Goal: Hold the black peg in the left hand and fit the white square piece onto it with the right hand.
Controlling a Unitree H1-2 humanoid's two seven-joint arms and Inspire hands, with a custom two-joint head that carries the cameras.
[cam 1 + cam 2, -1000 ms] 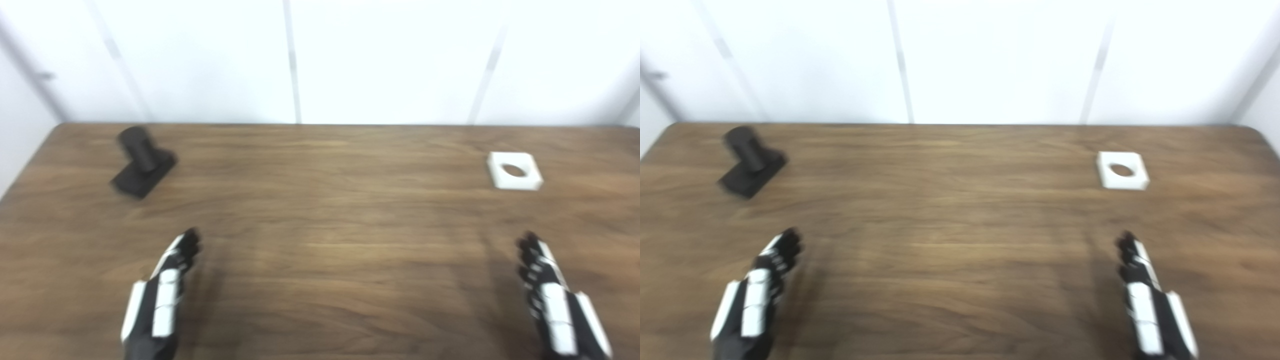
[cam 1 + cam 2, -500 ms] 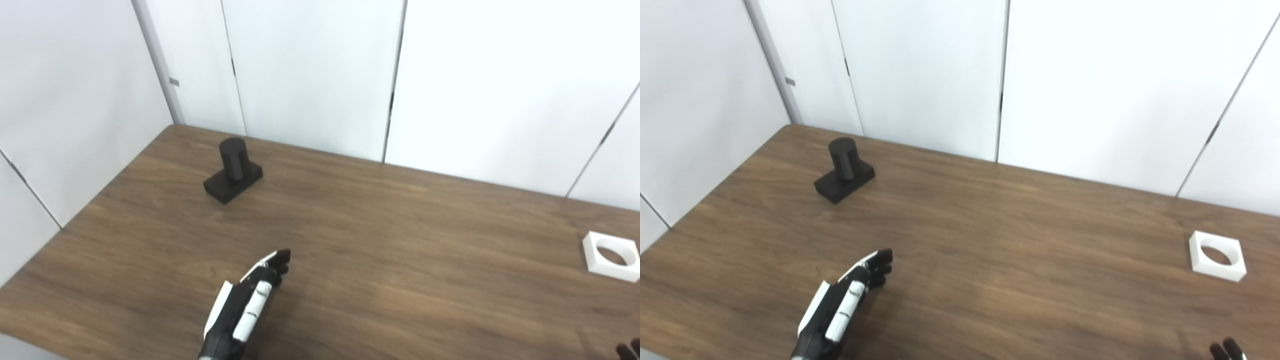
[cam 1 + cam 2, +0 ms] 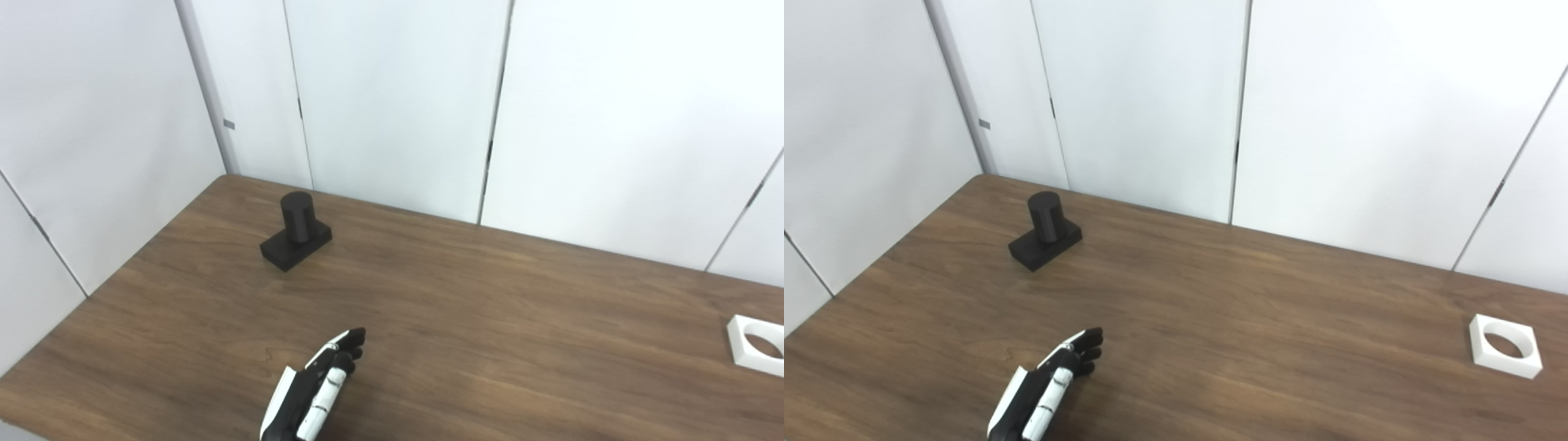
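Note:
The black peg (image 3: 297, 231) stands upright on its flat black base at the far left of the wooden table (image 3: 465, 318). The white square piece (image 3: 1505, 345), with a round hole in it, lies flat at the far right of the table; it is cut by the frame edge in the left eye view (image 3: 758, 353). My left hand (image 3: 318, 389) is open and empty, fingers held straight, low over the table's near side, well short of the peg. My right hand is out of both views.
White wall panels (image 3: 392, 104) stand behind the table and along its left side. The table's left edge (image 3: 122, 269) runs diagonally near the peg.
The camera has turned left and tilted up, so the whole picture shifted and the right hand left the frame. The left hand stays open and about where it was. Peg and white piece have not moved.

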